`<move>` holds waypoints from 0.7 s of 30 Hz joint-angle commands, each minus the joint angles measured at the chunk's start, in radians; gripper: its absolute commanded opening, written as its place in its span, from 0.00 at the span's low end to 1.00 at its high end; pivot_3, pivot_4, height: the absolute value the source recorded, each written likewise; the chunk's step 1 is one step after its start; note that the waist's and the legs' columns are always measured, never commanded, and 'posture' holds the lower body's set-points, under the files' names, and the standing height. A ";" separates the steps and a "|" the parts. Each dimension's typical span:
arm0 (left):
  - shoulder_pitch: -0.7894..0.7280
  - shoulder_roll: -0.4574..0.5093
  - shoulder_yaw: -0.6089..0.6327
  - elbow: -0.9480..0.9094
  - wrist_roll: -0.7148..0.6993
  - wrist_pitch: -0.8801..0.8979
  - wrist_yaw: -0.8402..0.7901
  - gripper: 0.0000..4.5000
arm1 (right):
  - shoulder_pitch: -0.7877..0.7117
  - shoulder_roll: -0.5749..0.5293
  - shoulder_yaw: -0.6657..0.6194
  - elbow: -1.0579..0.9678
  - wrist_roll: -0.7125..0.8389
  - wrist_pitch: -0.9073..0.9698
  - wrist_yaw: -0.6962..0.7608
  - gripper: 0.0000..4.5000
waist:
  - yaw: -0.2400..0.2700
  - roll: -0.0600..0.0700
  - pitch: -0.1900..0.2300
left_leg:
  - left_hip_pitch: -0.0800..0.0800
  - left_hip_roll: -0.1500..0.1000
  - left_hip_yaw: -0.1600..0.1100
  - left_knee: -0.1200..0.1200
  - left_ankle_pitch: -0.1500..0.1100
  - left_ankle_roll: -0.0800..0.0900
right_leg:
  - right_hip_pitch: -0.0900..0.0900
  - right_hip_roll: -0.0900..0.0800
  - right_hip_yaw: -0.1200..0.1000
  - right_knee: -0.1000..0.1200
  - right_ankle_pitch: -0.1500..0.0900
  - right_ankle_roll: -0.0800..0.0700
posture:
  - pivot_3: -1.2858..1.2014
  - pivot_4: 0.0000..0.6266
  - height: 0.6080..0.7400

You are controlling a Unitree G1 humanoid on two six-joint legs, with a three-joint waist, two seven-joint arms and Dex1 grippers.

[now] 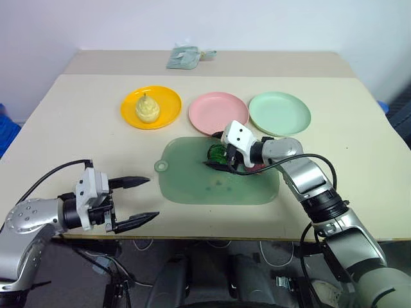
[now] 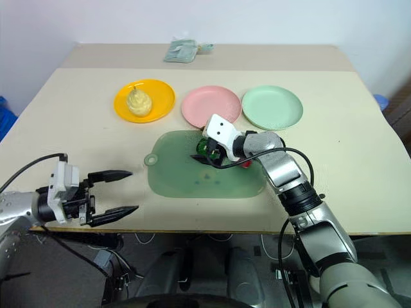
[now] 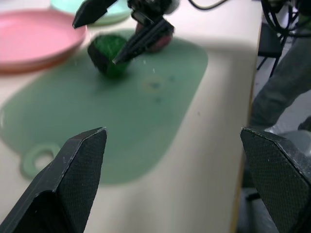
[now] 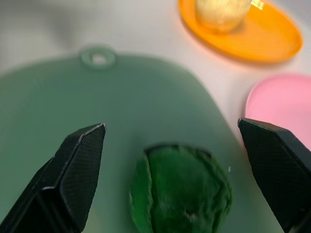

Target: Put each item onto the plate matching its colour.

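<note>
Beige tabletop (image 1: 77, 122) against a pale wall, with a crumpled greenish packet (image 1: 184, 56) near the far edge. Three round plates in a row across the middle: yellow-orange plate (image 1: 168, 106) on the robot's left, pink plate (image 1: 209, 109) in the centre, mint green plate (image 1: 289, 115) on the right. Pale yellow pear (image 1: 147, 108) standing upright on the yellow-orange plate, stem up. Pink and mint green plates bare.

Translucent green mat (image 1: 192, 183) lying just in front of the pink plate, its ring handle toward the robot's left. Dark green ball (image 4: 181, 189) sitting on the far part of the mat, close to the pink plate. Dark red ball (image 3: 160, 42) on the mat just beside the green one, on its right, mostly hidden behind the right arm.

Right end effector (image 1: 218, 157) low over the mat, fingers spread wide to either side of the dark green ball; cannot tell any contact with it. Left end effector (image 1: 136, 200) hanging at the near left edge of the tabletop, well apart from the mat's contents, pointing toward the mat, fingers spread wide, nothing between them.
</note>
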State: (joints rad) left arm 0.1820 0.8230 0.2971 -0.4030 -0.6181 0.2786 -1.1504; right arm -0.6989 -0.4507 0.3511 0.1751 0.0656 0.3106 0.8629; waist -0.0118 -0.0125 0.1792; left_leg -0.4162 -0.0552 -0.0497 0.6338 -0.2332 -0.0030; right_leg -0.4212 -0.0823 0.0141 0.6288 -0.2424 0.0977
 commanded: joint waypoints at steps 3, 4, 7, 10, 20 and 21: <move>0.019 -0.008 0.029 -0.067 0.001 -0.024 0.024 0.99 | -0.042 -0.004 0.014 0.011 -0.055 -0.008 0.028 1.00 | -0.003 0.000 0.000 | 0.000 0.000 0.000 0.000 0.000 0.000 | 0.000 0.000 0.000 0.000 0.000 0.000 | 0.52 0.24 1.00; 0.021 -0.010 0.028 -0.072 0.001 -0.023 0.030 0.99 | -0.045 -0.004 0.016 0.013 -0.063 -0.004 0.032 1.00 | -0.003 0.000 0.000 | 0.000 0.000 0.000 0.000 0.000 0.000 | 0.000 0.000 0.000 0.000 0.000 0.000 | 0.52 0.24 1.00; 0.024 -0.016 0.025 -0.079 0.004 -0.024 0.045 1.00 | -0.053 0.001 0.007 0.006 -0.067 0.008 0.039 0.82 | -0.004 0.000 0.000 | 0.000 0.000 0.000 -0.001 0.000 0.000 | -0.001 0.000 0.000 0.000 0.000 0.000 | 0.52 0.24 1.00; 0.028 -0.022 0.023 -0.077 0.005 -0.027 0.054 1.00 | -0.060 0.003 -0.019 -0.044 -0.043 0.052 0.047 0.50 | -0.004 0.000 0.000 | 0.000 0.000 0.000 -0.001 0.000 0.000 | -0.001 0.001 0.000 0.000 0.000 0.000 | 0.52 0.24 1.00; 0.016 -0.057 0.001 -0.066 0.024 -0.048 0.082 1.00 | -0.178 0.012 -0.233 -0.104 0.099 0.173 0.004 0.42 | -0.005 0.002 0.001 | 0.000 0.000 0.001 -0.001 0.000 0.000 | -0.001 0.001 0.001 0.000 0.000 0.000 | 0.52 0.24 1.00; 0.013 -0.059 -0.001 -0.066 0.024 -0.047 0.086 1.00 | -0.234 0.014 -0.272 -0.043 0.103 0.152 -0.029 0.42 | -0.008 0.002 0.001 | 0.000 0.000 0.001 -0.001 0.000 0.000 | -0.002 0.001 0.002 0.001 0.000 0.000 | 0.52 0.24 1.00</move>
State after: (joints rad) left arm 0.1976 0.7717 0.2913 -0.4528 -0.5972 0.2484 -1.0708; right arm -0.8395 -0.4372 0.1817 0.1127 0.1349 0.4813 0.8852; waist -0.0194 -0.0101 0.1807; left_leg -0.4161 -0.0552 -0.0480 0.6327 -0.2327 -0.0032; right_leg -0.4244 -0.0812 0.0165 0.6303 -0.2417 0.0971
